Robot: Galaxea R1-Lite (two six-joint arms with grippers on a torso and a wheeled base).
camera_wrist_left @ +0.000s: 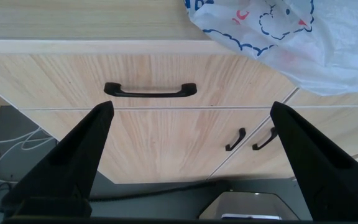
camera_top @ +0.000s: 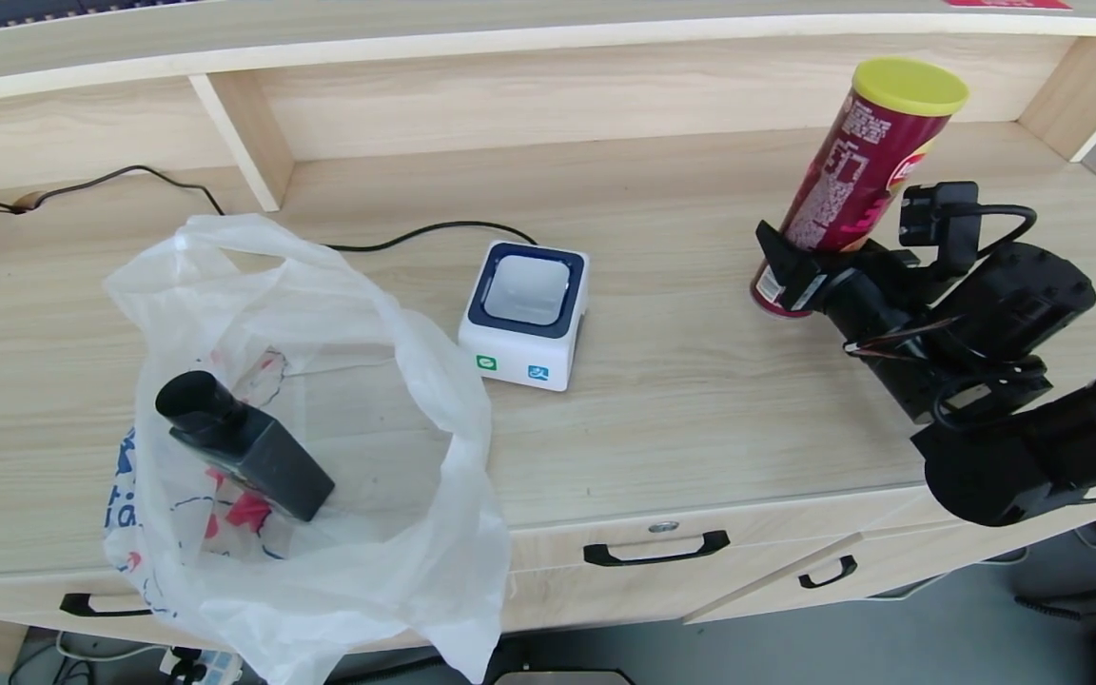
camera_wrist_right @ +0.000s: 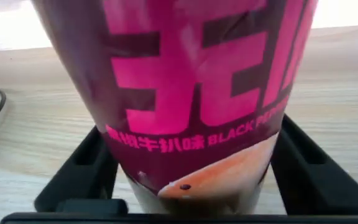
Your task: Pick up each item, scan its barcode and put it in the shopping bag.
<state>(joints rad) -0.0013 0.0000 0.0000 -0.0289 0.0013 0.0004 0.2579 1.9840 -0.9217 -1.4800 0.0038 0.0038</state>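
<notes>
A maroon chips can with a yellow lid is upright at the counter's right. My right gripper is closing on its lower part; up close the can sits between the black fingers. I cannot tell whether its base touches the counter. The white barcode scanner stands mid-counter, window up. At the left the clear plastic shopping bag lies open with a black bottle inside. My left gripper is open with nothing in it, just out past the counter's front edge, facing the drawers under the bag.
A black cable runs from the scanner to the back left. A raised shelf with a wooden divider lines the back. Drawer handles sit below the front edge. Bare counter lies between scanner and can.
</notes>
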